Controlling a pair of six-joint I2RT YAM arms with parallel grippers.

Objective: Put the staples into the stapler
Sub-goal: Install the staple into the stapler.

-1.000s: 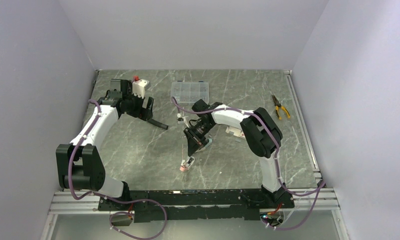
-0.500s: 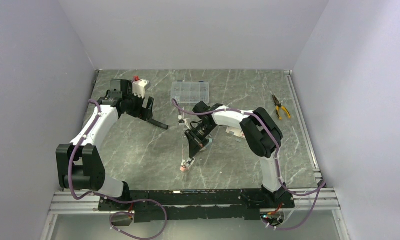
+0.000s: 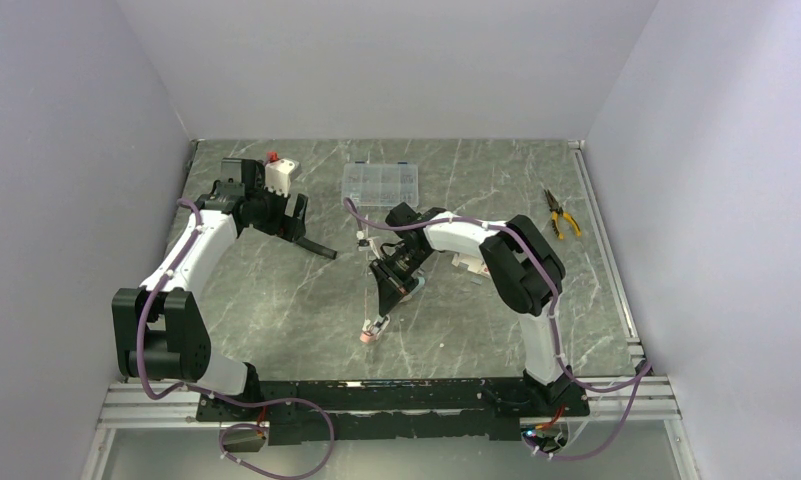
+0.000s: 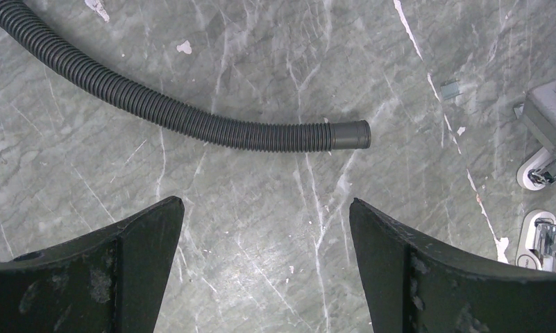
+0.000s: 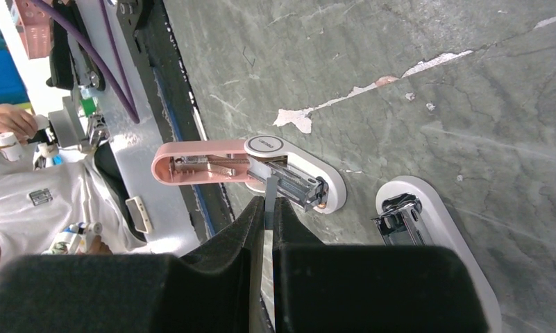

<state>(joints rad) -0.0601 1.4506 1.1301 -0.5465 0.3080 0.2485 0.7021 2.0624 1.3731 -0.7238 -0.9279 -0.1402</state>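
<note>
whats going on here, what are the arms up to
The right hand pinches a thin strip of staples, its tip at the open magazine of the pink stapler. The strip does not look seated yet. The left hand hangs open over a black hose, holding nothing.

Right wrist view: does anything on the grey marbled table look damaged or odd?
Yes. The grey marbled table has a chipped pale patch beside the open pink-and-white mini stapler; a lighter layer shows through.
</note>
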